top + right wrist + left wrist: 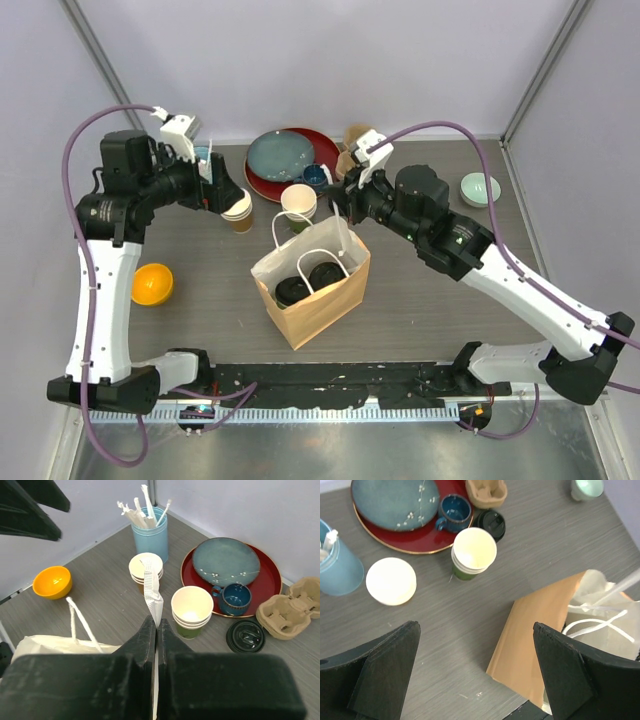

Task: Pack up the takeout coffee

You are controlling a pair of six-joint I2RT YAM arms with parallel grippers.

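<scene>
Takeout coffee, seen as two paper cups under black round plastic lids, one to the left (pixel 295 291) and one to the right (pixel 322 272), stands side by side inside an open brown paper bag (pixel 325 308) in the middle of the grey tabletop (pixel 450 300); the cup sides are hidden. The right tool (pixel 154 626) is closed, pinching one white paper-wrapped stirrer and holding it over the bag. The left tool (pixel 475 630) hangs empty with its jaws wide apart, above the tabletop to the left of the bag. Likely risks: pulling on a single handle could tilt the bag, tip the cups against each other, loosen a lid or tear the handle. If the left tool lowers, it could knock the brown-sided stack of nested paper cups (pixel 238 212) near it. Counted: two lidded cups in the bag, one bag with two handles, one loose black lid (pixel 245 636), one brown-sided stack, one green-sided stack (pixel 191 612), one light-blue cup of white stirrers (pixel 150 535), one cardboard cup carrier (pixel 289 611), one dark blue mug (pixel 234 599), one blue-grey plate (pixel 226 560) on one red plate (pixel 267 582), one orange bowl (pixel 52 581), one mint bowl (pixel 480 188).
</scene>
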